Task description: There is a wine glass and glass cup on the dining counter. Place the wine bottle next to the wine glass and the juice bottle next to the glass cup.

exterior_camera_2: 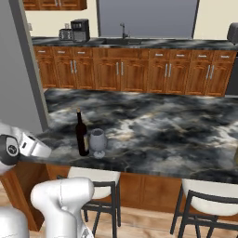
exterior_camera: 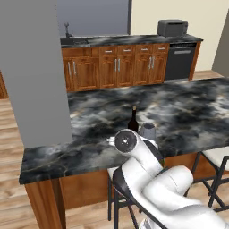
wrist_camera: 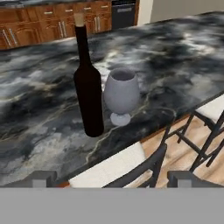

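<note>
1. The fingers (wrist_camera: 112, 179) are wide apart and hold nothing.
2. The wine bottle (wrist_camera: 88, 83) stands upright on the counter (wrist_camera: 175, 65), ahead of the fingers and clear of them.
3. The wine glass (wrist_camera: 121, 94) stands just beside the bottle, on its right in the hand view.
4. A stool (wrist_camera: 131, 168) sits below the fingers.

wine bottle (wrist_camera: 89, 87): no readable label or brand on the side shown, ahead of the claw
wine glass (wrist_camera: 121, 94): plain, no markings
dining counter (wrist_camera: 183, 65): no text or signs
</note>
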